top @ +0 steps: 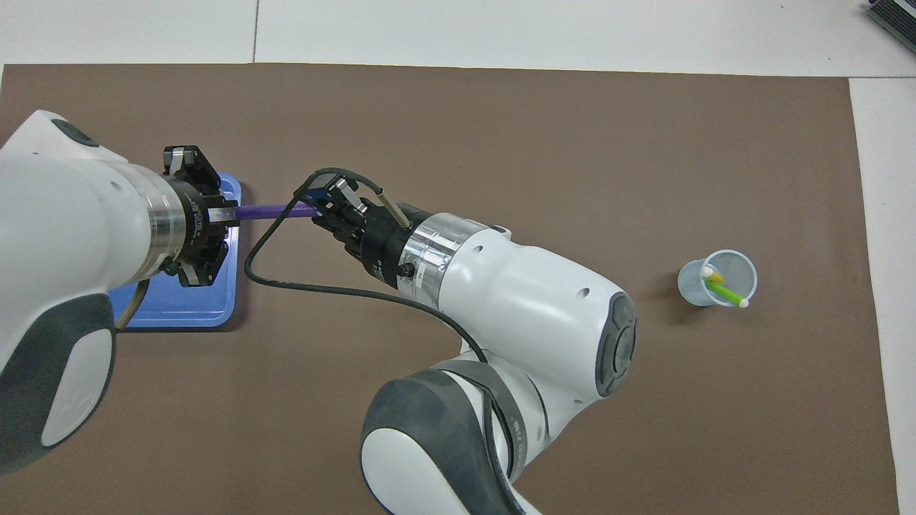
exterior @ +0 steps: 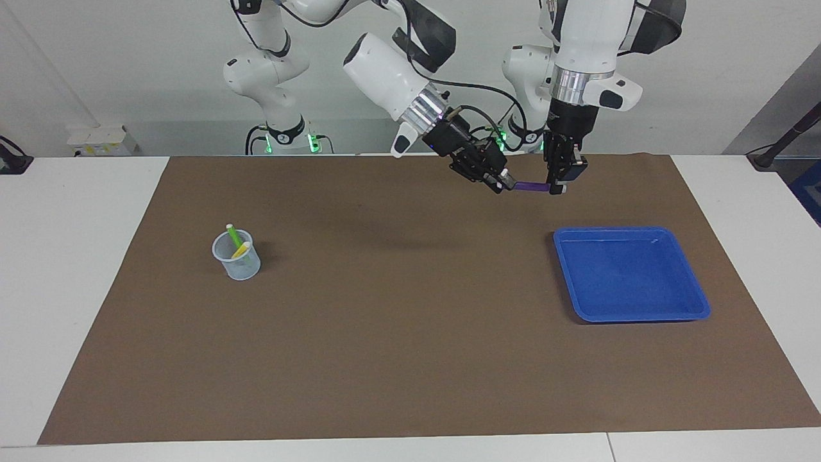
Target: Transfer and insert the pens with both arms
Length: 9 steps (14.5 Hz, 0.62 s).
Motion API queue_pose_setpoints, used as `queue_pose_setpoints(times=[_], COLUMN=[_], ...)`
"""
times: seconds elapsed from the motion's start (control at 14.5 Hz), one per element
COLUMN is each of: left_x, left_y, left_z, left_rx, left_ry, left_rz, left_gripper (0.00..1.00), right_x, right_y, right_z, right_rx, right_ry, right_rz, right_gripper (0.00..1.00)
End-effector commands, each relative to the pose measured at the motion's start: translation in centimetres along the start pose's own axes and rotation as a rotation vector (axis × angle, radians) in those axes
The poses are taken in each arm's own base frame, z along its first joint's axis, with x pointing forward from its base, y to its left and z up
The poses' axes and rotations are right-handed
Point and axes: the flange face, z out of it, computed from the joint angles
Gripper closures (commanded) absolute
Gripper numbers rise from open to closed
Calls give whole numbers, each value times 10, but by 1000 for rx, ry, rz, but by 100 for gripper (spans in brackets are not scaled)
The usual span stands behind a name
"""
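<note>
We see the slim purple marker pen (exterior: pixel 530 187) held level in the air over the brown table mat (exterior: pixel 410 359), between both grippers. The left gripper (exterior: pixel 557 188) is clamped on 1 end. The right gripper (exterior: pixel 502 185) has its fingertips around the other end; we cannot tell if they grip it. The bright green pen (exterior: pixel 235 235) and yellow pen (exterior: pixel 241 250) stand in the clear plastic cup (exterior: pixel 237 263). The blue plastic tray (exterior: pixel 632 274) lies toward the left arm's end.
</note>
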Motion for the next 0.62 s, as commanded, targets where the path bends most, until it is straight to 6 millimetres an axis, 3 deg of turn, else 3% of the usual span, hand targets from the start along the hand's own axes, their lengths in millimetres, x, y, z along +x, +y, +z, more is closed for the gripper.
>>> queue_pose_setpoints(times=[0.0,0.07,0.35,0.55], left_x=[1,1,1,1], left_y=[-10,-10,-10,-10], left_z=[-4,-4,-4,-4], left_rx=[0,0,-1,-1], left_ry=[22,22,21,21], left_rz=[-9,-9,-10,-19], left_gripper=[100,100,100,100], right_x=[5,6,6,6], right_y=[-3,-2,-1,-1], right_z=[3,3,4,5], right_rx=[24,23,21,19], right_ry=[6,7,8,6], right_rz=[28,27,21,22], right_gripper=[66,68,100,100])
